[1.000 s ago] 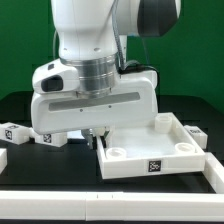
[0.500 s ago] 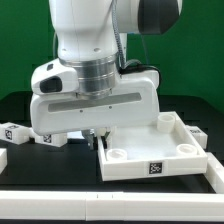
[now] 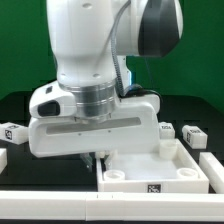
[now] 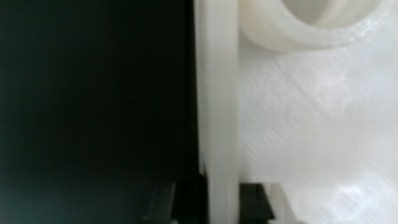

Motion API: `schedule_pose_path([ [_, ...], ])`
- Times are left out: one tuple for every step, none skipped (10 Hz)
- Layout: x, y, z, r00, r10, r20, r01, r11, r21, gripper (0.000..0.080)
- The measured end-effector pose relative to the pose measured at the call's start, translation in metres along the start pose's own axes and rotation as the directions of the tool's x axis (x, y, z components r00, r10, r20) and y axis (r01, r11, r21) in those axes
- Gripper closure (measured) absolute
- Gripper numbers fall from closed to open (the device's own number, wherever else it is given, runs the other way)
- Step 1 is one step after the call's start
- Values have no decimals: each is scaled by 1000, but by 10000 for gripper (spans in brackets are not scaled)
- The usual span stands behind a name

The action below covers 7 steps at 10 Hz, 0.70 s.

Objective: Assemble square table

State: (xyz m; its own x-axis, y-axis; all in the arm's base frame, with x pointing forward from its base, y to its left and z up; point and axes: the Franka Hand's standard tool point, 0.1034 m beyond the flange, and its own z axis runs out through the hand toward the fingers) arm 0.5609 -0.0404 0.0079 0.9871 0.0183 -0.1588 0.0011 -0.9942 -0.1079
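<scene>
The white square table top (image 3: 160,172) lies rim-up at the front of the black table, toward the exterior view's right, with round corner holes showing. My gripper (image 3: 92,160) is at its near left rim, under the big white arm. In the wrist view the gripper (image 4: 217,202) straddles the upright rim (image 4: 217,100). One dark finger (image 4: 175,203) sits on each side, closed on the rim. A round corner socket (image 4: 329,30) shows beside it. Tagged white legs lie at the exterior view's left (image 3: 10,132) and right (image 3: 193,133).
A long white bar (image 3: 60,205) runs along the front edge of the black table. A white piece (image 3: 3,160) sits at the exterior view's left edge. Another small tagged part (image 3: 165,130) lies behind the top. A green wall stands behind.
The arm has come lower and nearer the front, and the table top has shifted with it toward the front and the exterior view's right, turning squarer to the front bar.
</scene>
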Motion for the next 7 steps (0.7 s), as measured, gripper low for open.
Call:
schedule_pose_path([
  [2, -3, 0, 1000, 12, -8, -12, 1000, -1, 749],
  [4, -7, 0, 999, 40, -15, -40, 999, -2, 749],
  [7, -13, 0, 997, 70, -24, -70, 998, 2, 749],
  [10, -17, 0, 994, 104, -28, -104, 995, 8, 749],
  [12, -17, 0, 994, 103, -31, -103, 995, -2, 748],
  [13, -18, -1, 994, 100, -35, -101, 995, -7, 748],
  [14, -18, -1, 994, 100, -39, -100, 995, -10, 748],
])
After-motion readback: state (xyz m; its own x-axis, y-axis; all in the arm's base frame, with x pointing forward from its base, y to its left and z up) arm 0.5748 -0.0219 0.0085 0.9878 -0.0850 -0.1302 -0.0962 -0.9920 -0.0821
